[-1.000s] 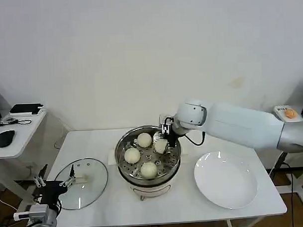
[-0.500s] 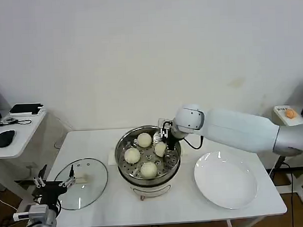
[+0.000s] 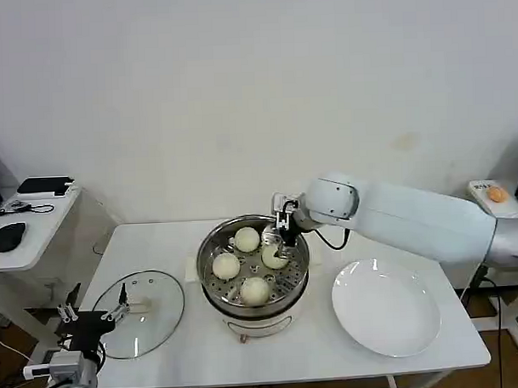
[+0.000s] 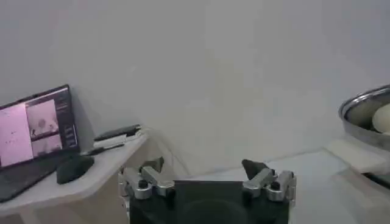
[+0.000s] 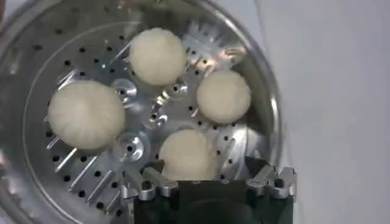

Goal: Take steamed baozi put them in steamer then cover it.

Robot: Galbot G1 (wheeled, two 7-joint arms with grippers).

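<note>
Several cream-white baozi lie in the steamer (image 3: 208, 247), a shiny steel pot with a perforated tray, at the table's middle. The right-hand baozi (image 3: 274, 256) lies just below my right gripper (image 3: 285, 225), which hovers open over the pot's far right rim. In the right wrist view the open right gripper (image 5: 203, 165) stands above that baozi (image 5: 186, 153), with nothing between its fingers; three others (image 5: 157, 55) (image 5: 86, 114) (image 5: 223, 93) rest on the tray inside the steamer (image 5: 268, 103). My left gripper (image 3: 93, 309) (image 4: 203, 165) is parked open at the table's near left corner.
The round glass lid (image 3: 148, 313) lies flat on the table left of the steamer, beside the left gripper. A bare white plate (image 3: 386, 307) sits to the right. A side desk with a laptop (image 4: 36, 131) and a mouse stands further left.
My right gripper lowered the baozi onto the tray, opened and rose a little above it. The left arm has not moved.
</note>
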